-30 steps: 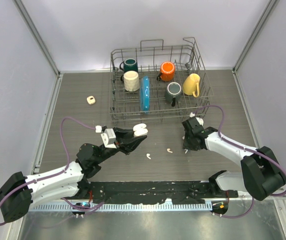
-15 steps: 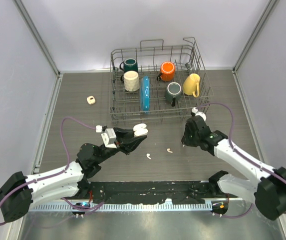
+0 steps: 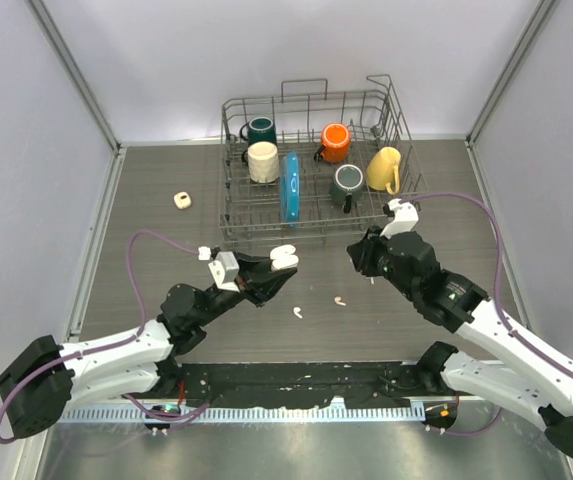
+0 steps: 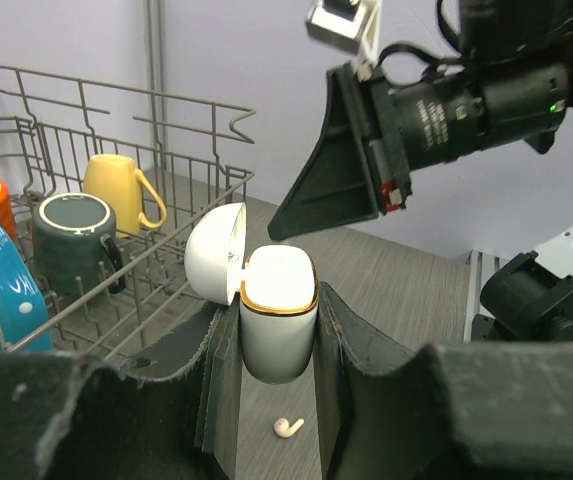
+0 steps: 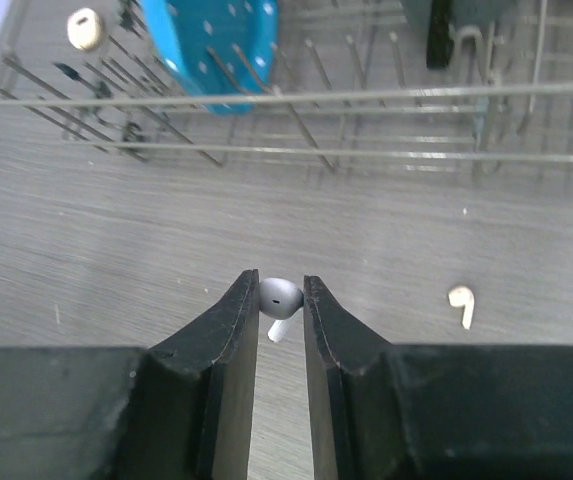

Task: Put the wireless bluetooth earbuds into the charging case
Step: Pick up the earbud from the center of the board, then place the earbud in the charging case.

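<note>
Right wrist view: the right jaws pinch one earbud (image 5: 280,295) above the desk (image 5: 116,230).
Left jaws clamp the charging case (image 4: 278,300), lid open; two loose earbuds (image 3: 297,312) lie on the desk between the arms.

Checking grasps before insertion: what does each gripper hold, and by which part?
Left gripper clamps the case by its lower body's sides, lid open. Right gripper pinches an earbud by its head, stem free.

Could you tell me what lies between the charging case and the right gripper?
Only bare table, in the top view, between charging case and right gripper; loose earbuds lie off that line.
</note>
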